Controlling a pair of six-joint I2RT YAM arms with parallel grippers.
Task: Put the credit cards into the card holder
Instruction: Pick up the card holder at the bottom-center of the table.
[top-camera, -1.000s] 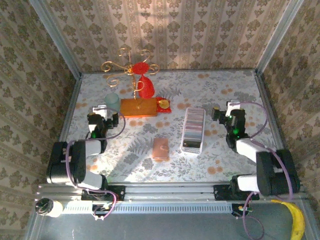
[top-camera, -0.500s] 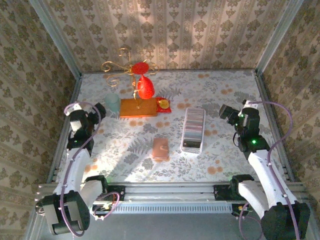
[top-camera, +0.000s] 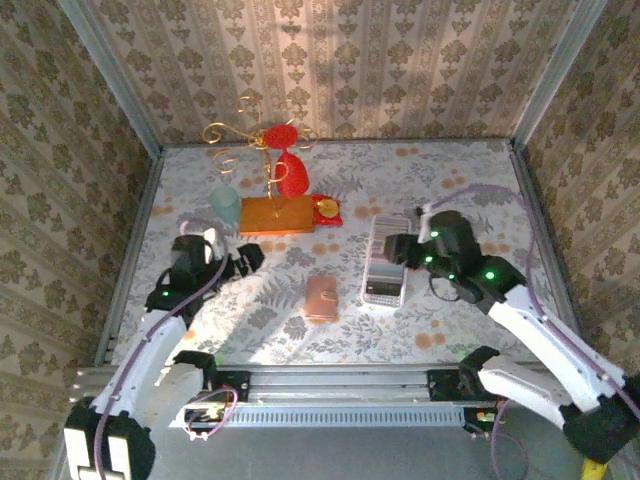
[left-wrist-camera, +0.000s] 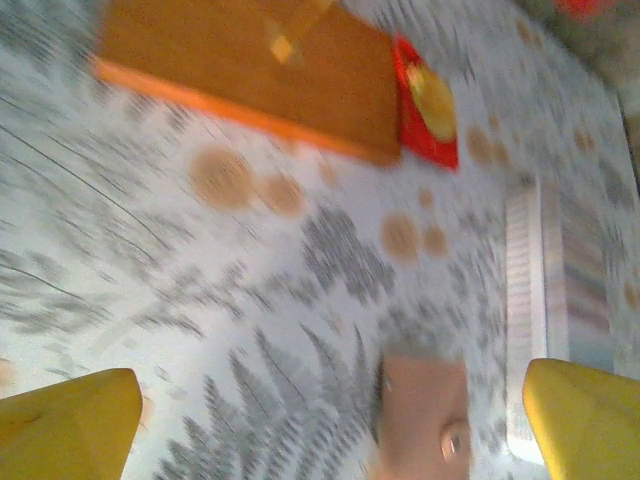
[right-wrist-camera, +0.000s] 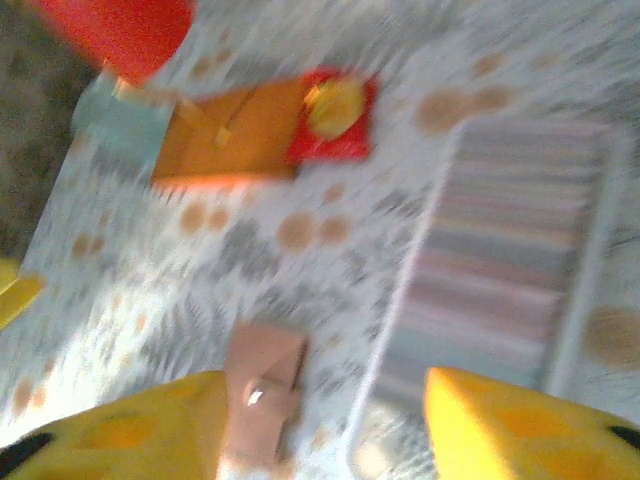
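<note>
L of white tray (top-camera: 381, 297), tan-brown card holder (top-camera: 321, 297), flat, rect.

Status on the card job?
Left gripper open, near card holder. Right gripper open, over tray. The cards sit in it; card holder flat on table. Nothing between them.

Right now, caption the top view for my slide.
Two arms reach over a floral table, wallet between them: left pincer open, right pincer at the tray of cards.

You see walls (top-camera: 400, 60) of striped, floral wallpaper closing in the table (top-camera: 450, 170) on three sides. Its fern-and-dot cover is brightly lit toward the near left corner. A metal rail (top-camera: 340, 380) lines the near edge.
</note>
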